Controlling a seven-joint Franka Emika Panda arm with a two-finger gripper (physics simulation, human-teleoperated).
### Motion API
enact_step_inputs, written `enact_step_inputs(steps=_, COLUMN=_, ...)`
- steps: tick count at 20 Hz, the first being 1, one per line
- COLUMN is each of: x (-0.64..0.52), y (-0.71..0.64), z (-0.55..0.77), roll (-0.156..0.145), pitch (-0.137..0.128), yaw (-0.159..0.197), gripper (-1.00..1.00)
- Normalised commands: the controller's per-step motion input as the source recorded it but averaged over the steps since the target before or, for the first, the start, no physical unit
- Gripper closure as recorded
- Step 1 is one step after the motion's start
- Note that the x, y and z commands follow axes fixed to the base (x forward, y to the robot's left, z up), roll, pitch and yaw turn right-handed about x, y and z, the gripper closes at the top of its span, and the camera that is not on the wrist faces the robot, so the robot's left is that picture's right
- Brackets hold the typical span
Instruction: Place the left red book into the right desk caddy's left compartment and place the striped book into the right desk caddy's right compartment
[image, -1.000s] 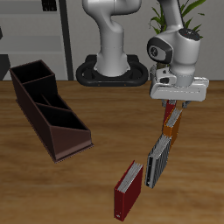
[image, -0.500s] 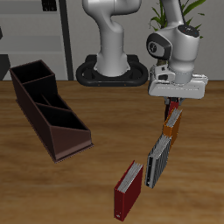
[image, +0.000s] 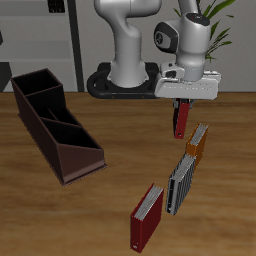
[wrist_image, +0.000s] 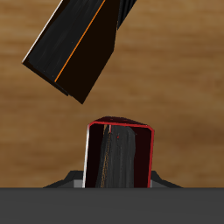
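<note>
Left red book (image: 180, 120): thin, dark red, pale page edges, hanging upright clear of the desk toward the back edge, top end pinched in the pincer (image: 181, 104), body dangling straight below it. Seen from the wrist, same book (wrist_image: 120, 155) with red cover rims around a dark end, clamped between the jaws, an orange-edged dark book (wrist_image: 80, 48) standing on the wood beyond it. Striped book (image: 181, 182) standing nearer the front edge, beside a second red book (image: 146, 217); right desk caddy (image: 55, 124) well apart, toward the opposite side edge.
</note>
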Motion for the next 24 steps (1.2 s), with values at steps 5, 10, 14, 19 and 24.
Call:
enact_step_inputs(steps=5, x=0.04, y=-0.68, z=0.34, roll=-0.022, pitch=0.007, yaw=0.017, gripper=1.0)
enact_step_inputs(steps=10, x=0.14, y=-0.85, z=0.62, roll=0.027, pitch=0.005, yaw=0.056, gripper=1.0)
enact_step_inputs(steps=14, x=0.05, y=-0.78, z=0.5, roll=-0.009, pitch=-0.016, yaw=0.014, gripper=1.0)
enact_step_inputs(steps=19, x=0.08, y=-0.76, z=0.57, roll=-0.026, pitch=-0.035, yaw=0.053, gripper=1.0)
enact_step_inputs(steps=24, x=0.05, y=-0.44, z=0.4, roll=0.001, pitch=-0.032, yaw=0.0, gripper=1.0)
